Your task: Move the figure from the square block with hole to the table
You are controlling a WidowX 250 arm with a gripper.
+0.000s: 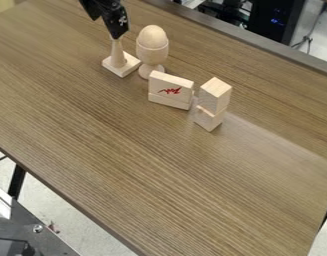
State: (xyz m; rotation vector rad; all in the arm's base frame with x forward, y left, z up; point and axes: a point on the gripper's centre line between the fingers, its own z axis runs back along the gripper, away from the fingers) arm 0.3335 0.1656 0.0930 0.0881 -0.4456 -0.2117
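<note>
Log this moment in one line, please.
tool at top of figure | figure upright on square block | egg-topped cup beside it | move to table not yet done

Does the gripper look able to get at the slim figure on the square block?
Probably yes: the gripper is right at the top of the figure, and the egg cup beside it seems to leave room.

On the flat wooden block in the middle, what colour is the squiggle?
Red, seen best in the camera view.
</note>
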